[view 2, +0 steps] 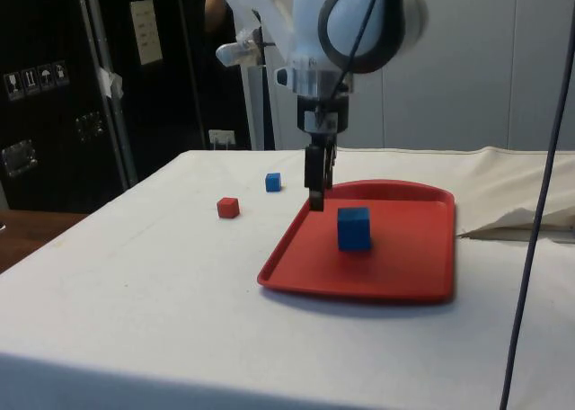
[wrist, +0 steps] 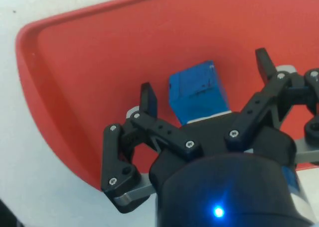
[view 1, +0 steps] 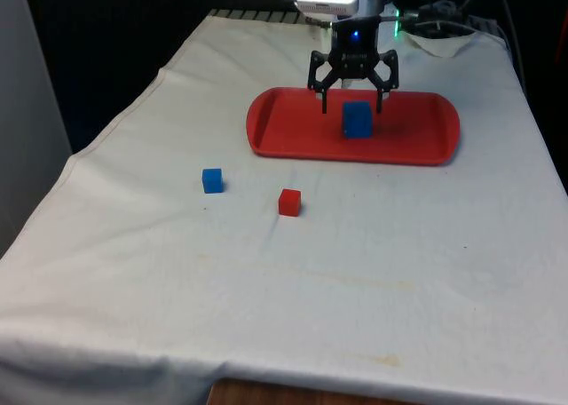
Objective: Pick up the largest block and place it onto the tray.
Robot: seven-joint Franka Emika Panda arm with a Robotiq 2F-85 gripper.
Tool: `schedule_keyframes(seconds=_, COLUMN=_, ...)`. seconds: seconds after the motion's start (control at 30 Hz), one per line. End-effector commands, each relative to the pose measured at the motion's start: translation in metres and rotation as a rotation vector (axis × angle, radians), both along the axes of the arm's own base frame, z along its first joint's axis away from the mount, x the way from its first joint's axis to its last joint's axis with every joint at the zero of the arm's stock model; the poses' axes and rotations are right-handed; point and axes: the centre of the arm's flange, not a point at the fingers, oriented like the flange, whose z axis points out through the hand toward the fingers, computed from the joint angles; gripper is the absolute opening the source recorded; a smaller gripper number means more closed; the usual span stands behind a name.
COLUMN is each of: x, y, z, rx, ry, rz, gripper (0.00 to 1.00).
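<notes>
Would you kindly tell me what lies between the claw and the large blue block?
Nothing: the open claw hangs just to the left of the large blue block on the red tray, as the side view shows.

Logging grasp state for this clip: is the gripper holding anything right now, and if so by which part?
Nothing is held. The gripper is open just to one side of the large blue block, which sits free on the red tray, both fingers clear of its sides.

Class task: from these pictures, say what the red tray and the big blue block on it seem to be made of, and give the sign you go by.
Red tray: probably moulded plastic, smooth with a slight sheen, one even colour, rounded raised rim. Big blue block: possibly painted wood or foam, matte, with dark scuffs on its top face in the wrist view; the look leaves it open.
</notes>
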Motion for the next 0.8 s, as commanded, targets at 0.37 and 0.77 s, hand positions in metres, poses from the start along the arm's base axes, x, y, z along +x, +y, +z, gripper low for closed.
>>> schedule_keyframes(seconds=0.37, x=0.032, y=-0.006, z=0.038, rx=0.022, ry=-0.016, rz=-0.02, gripper=1.0)
schedule_keyframes(seconds=0.77, x=0.066, y=-0.004, z=0.062, rx=0.036, ry=-0.031, rz=-0.014, gripper=1.0)
